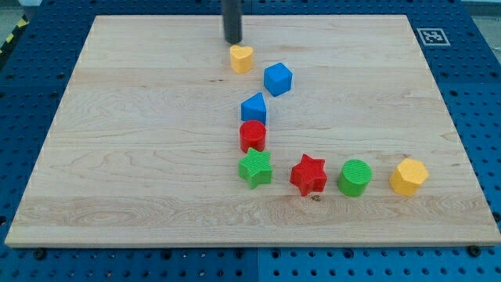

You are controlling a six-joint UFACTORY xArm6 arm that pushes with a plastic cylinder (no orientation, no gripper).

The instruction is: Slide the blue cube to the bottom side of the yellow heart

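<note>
My tip, the lower end of the straight dark rod, is resting on the pale wooden board near the view's top; it is a plain rod end with nothing to open or close, it is holding nothing, and the rod's upper part is running out of the picture. Just below my tip, nearly touching it, the small yellow heart block is sitting. The blue cube is lying below and to the view's right of my tip, just beside the heart. Further below, a second blue block, its shape hard to make out, is pressing against a red cylinder, and a green star is sitting beneath that. Trailing toward the view's right are a red star, a green cylinder and a yellow hexagonal block.
</note>
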